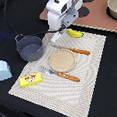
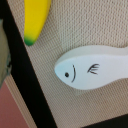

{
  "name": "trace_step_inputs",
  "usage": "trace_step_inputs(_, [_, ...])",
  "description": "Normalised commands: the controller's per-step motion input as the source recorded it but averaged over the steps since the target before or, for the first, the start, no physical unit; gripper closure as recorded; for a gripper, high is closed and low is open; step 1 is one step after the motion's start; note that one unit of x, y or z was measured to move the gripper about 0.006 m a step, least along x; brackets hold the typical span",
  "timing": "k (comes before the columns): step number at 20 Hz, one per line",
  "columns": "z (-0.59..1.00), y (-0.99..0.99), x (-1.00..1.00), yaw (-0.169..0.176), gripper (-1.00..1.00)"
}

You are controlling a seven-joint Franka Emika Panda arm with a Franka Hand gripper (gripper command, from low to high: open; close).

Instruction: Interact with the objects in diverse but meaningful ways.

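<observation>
Hovering above the white fish (image 2: 92, 67) beside the banana (image 1: 76, 32), far on the mat (image 1: 90, 62).
Next: descending to grasp the fish; gripper (image 1: 60, 28) jaws apart.

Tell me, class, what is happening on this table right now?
A Panda arm hovers over the far end of the woven placemat, near the banana. Its wrist view shows a white fish-shaped piece lying flat beside the banana. Nothing appears to be held. The pot and yellow box sit untouched.
</observation>
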Motion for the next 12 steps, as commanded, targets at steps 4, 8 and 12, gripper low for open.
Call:
trace_step_inputs(4, [-0.05,0.15,0.41,-0.09,-1.0])
trace_step_inputs(8, [-0.12,0.12,0.28,-0.046,-1.0])
trace_step_inputs(12, [-0.15,0.15,0.16,-0.003,-1.0])
